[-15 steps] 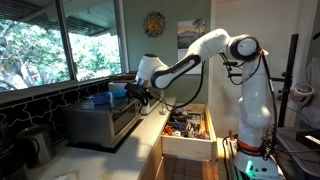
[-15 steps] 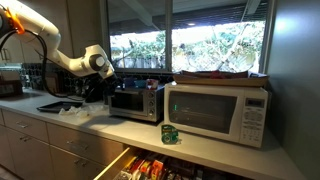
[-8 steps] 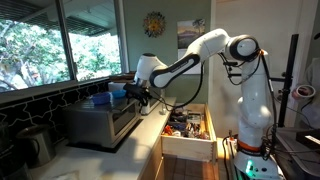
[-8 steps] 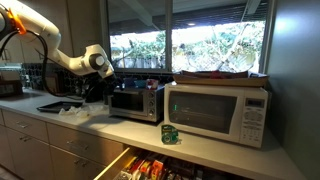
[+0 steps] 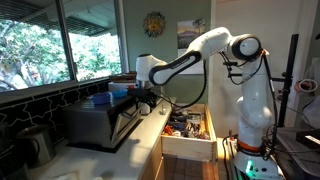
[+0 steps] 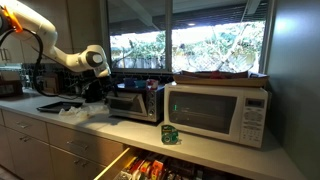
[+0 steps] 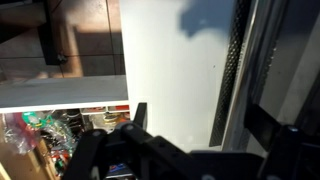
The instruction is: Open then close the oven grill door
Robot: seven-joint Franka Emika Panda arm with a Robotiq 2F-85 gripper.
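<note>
The oven grill door (image 5: 127, 122), dark glass in a silver-grey frame, stands tilted outward from the top of the grey toaster oven (image 5: 92, 124), part way open. It also shows in an exterior view (image 6: 127, 103). My gripper (image 5: 145, 100) is at the door's top edge, also seen in an exterior view (image 6: 103, 91). In the wrist view the gripper (image 7: 200, 125) has its fingers wide apart. The door's metal edge and handle bar (image 7: 236, 70) run between them, close to the right fingertip (image 7: 268, 125).
A white microwave (image 6: 215, 112) stands beside the oven, with a green tape dispenser (image 6: 170, 134) in front of it. An open wooden drawer (image 5: 188, 128) full of items juts out below the counter edge. A black tray and a kettle (image 5: 35, 143) are nearby.
The oven grill door has swung outward from upright to tilted open. My gripper has moved out and slightly down with its top edge.
</note>
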